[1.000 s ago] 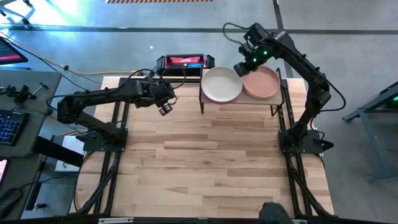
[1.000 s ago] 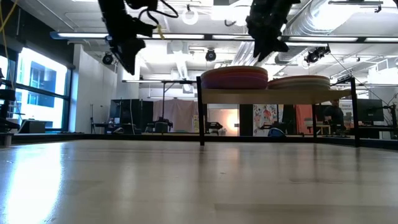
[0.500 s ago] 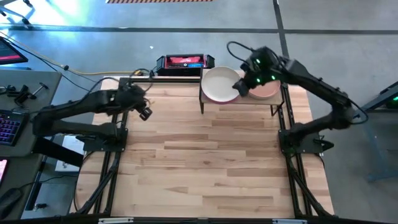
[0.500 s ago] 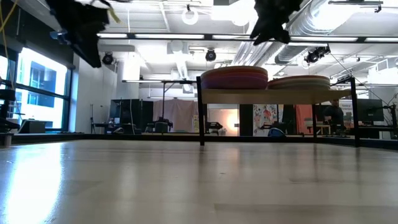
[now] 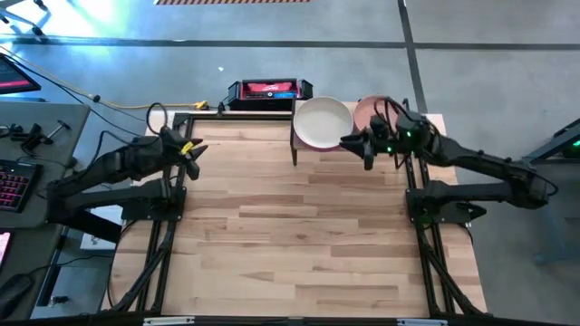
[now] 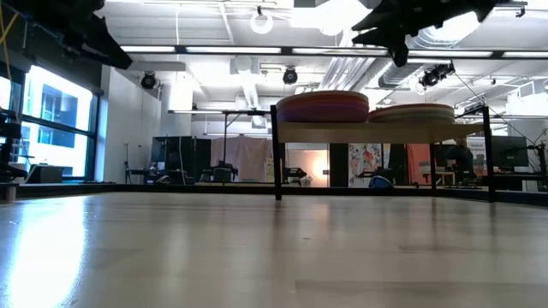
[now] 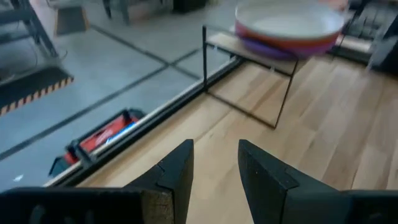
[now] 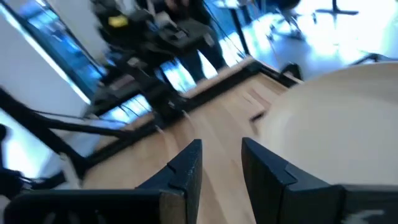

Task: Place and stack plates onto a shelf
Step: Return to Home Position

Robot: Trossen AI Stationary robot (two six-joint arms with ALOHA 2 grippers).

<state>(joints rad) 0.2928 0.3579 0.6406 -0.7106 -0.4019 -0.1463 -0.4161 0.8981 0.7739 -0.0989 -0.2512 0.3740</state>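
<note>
Plates sit in two side-by-side stacks on the shelf, upper centre of the high view, the cream plate topping one. My left tool and right tool are spread and empty, clear of the stacks. I judge stacking complete.

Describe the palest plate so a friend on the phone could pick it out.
At the far edge of the big wooden table stands a small black-legged shelf carrying two stacks of plates. The cream plate tops the stack at the shelf's left end, seen from overhead; the neighbouring stack's top plate is pinkish.
</note>
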